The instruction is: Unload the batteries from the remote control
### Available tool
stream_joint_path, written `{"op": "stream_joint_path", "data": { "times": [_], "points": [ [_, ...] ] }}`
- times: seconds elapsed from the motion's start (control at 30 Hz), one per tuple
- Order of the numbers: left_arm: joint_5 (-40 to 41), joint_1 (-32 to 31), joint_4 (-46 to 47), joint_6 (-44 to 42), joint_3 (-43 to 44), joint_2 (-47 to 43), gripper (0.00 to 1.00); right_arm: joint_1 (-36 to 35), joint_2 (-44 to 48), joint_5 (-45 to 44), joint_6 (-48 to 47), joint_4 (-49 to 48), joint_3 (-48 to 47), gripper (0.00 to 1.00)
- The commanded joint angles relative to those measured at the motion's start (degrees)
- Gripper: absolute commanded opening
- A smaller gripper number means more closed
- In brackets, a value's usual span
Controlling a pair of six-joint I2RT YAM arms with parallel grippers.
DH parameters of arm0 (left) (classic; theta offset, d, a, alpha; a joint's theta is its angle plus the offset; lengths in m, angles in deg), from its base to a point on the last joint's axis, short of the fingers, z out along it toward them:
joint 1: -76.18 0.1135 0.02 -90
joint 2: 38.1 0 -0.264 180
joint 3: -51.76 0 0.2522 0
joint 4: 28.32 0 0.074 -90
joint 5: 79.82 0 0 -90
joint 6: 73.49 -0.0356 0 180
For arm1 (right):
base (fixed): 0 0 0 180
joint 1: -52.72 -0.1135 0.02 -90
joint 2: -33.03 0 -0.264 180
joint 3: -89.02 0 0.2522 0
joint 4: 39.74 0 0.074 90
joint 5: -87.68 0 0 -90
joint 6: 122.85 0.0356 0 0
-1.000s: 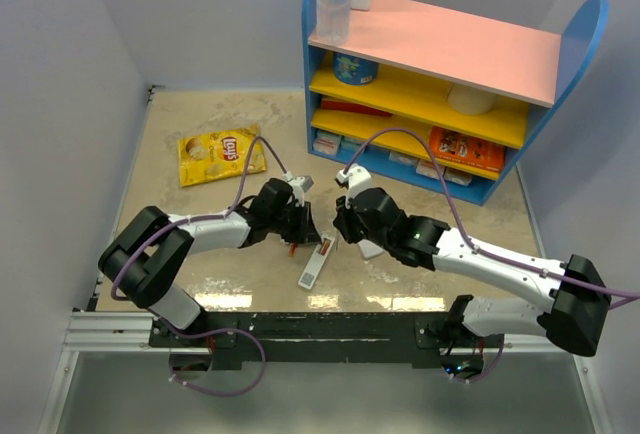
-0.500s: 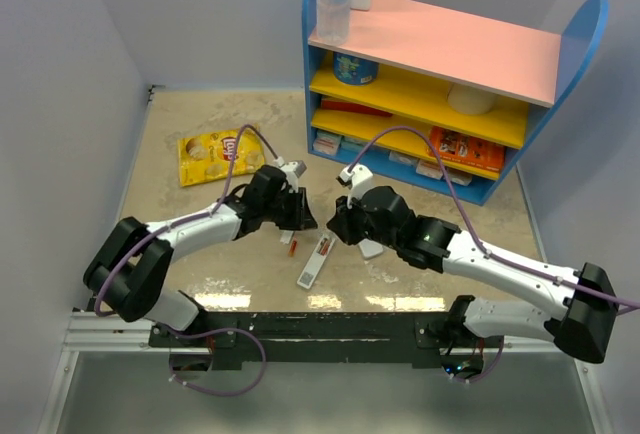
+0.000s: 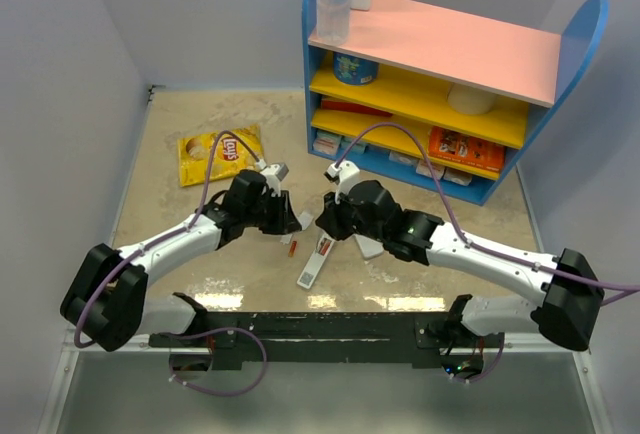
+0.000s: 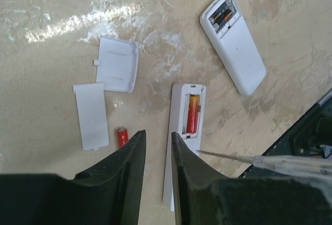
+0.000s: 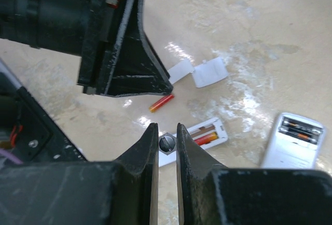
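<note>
The remote control is lying back-up on the table, between the 2 grippers and a little nearer the arm bases. Its narrow slot is standing open, and a seated battery is resting inside it. The loose battery is lying on the table near the remote control's open end, apart from it.

The left gripper is hovering above both. In its wrist view the loose battery is showing just outside 1 fingertip, and the remote control is running under the other. Its fingers are standing a narrow gap apart and gripping nothing.

The right gripper is hanging over the same end from the opposite side, pinched tight on a thin pale stick. The stick's fine tip is reaching the remote control's edge beside the slot; whether it is touching cannot be told.

A long flat cover and a rounded cover are lying side by side just beyond the loose battery. A wider white device is lying near the remote control with dark cells showing.
</note>
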Motion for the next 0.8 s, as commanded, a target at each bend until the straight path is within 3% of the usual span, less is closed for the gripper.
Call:
{"op": "stream_joint_path", "data": {
  "times": [0.0,0.27,0.77],
  "points": [
    [-0.72,0.33,-0.02,-1.53,-0.21,-1.71,0.31,-0.09,0.54,7.68,3.41,-6.55,-0.64,0.00],
    [-1.33,1.29,0.07,-2.06,0.23,-0.65,0.31,-1.05,-2.71,10.77,8.07,-11.75,1.92,0.00],
    [-1.77,1.56,0.15,-2.41,2.26,1.11,0.31,-3.69,-4.82,6.64,6.93,-7.88,2.62,0.00]
  ]
}}
